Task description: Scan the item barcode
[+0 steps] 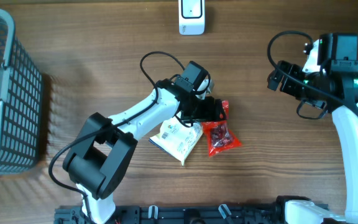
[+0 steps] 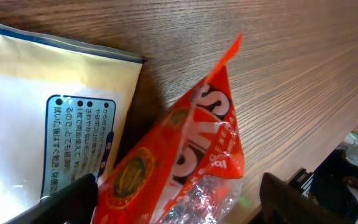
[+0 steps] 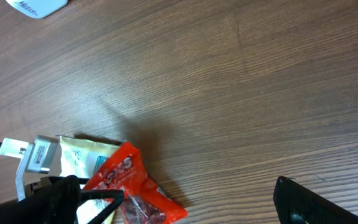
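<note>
A red snack bag (image 1: 222,134) lies on the wooden table, partly over a pale yellow pouch (image 1: 178,140). My left gripper (image 1: 219,112) is down at the red bag's far end, open, with one finger on each side of it. In the left wrist view the red bag (image 2: 188,155) fills the gap; the left finger (image 2: 73,199) is against it and the right finger (image 2: 291,202) stands apart. My right gripper (image 1: 277,79) is open, raised at the right, empty. No barcode is visible.
A white scanner (image 1: 191,17) stands at the table's far edge, also the scanner (image 3: 37,6) in the right wrist view. A grey mesh basket (image 1: 5,93) sits at the left edge. Bare wood lies between the bags and the right arm.
</note>
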Tool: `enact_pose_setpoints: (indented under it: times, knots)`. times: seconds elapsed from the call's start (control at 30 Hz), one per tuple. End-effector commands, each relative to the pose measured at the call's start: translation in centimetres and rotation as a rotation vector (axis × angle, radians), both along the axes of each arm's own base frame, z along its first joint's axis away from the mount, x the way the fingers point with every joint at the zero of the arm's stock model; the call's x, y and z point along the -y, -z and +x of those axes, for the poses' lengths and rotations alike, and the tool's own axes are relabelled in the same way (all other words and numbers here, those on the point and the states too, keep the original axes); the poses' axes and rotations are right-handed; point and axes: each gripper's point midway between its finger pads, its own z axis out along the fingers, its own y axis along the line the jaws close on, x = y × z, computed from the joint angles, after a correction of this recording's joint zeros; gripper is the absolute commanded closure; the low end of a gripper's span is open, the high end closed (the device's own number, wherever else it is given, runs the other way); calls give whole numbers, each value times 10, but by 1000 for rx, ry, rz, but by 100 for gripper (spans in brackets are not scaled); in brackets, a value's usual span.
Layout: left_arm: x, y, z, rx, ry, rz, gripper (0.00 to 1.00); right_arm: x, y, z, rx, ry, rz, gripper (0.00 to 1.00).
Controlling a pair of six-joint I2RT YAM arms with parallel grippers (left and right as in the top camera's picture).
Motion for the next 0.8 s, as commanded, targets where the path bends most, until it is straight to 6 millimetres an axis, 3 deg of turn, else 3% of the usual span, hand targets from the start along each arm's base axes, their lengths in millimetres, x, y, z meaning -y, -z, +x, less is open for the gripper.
enact_pose_setpoints:
  times: [0.0, 0.03, 0.07, 0.1, 0.33, 0.53, 0.77]
  knots:
    - [1, -10, 2, 27, 9, -20, 48, 4, -1, 2, 5, 4, -18, 0]
    - [1, -9, 2, 27, 9, -20, 59, 4, -1, 2, 6, 5, -18, 0]
    - [1, -8, 2, 26, 8, -17, 80, 4, -1, 2, 5, 5, -18, 0]
    - [0, -7, 3, 28, 5, -11, 96, 4, -1, 2, 5, 4, -18, 0]
    - [-5, -10, 9, 15, -70, 12, 96, 4, -1, 2, 6, 4, -19, 0]
    - [-13, -52, 15, 119, -99, -5, 96, 4, -2, 3, 10, 5, -19, 0]
    - [-47, -92, 15, 240, -177, 87, 96, 4, -2, 4, 11, 5, -19, 0]
